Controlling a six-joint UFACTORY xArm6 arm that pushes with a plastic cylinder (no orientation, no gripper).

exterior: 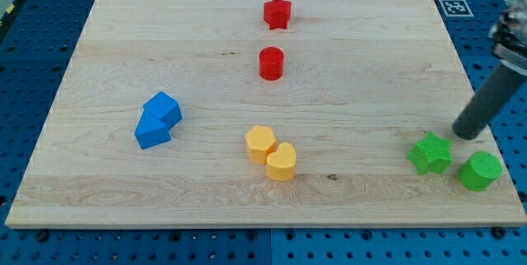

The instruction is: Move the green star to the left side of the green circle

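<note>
- Rod end first: my tip point(467, 134) rests on the wooden board point(107, 67) at the right side, the dark rod leaning up and away toward the right edge of the view
- No fingers on this arm, only the plain rod, so nothing opens or closes and nothing is held; my tip touches no block
- Green star point(431, 153) lies near the board's near right corner, just to the near left of my tip, with a small gap between them
- Green circle point(480, 170) sits just right of the star and a little nearer, close to the board's right edge; whether the two green blocks touch I cannot tell, they are at least very close
- My tip stands on the far side of both green blocks, roughly over the gap between them
- Red star point(277, 12) is at the far middle of the board, and the red cylinder point(271, 62) is just nearer than it, apart from it
- Two yellow blocks sit near the middle: a yellow hexagon point(260, 143) touching a yellow heart point(282, 161) on its near right
- Two blue blocks point(157, 119) are pressed together at the left, their exact shapes hard to make out
</note>
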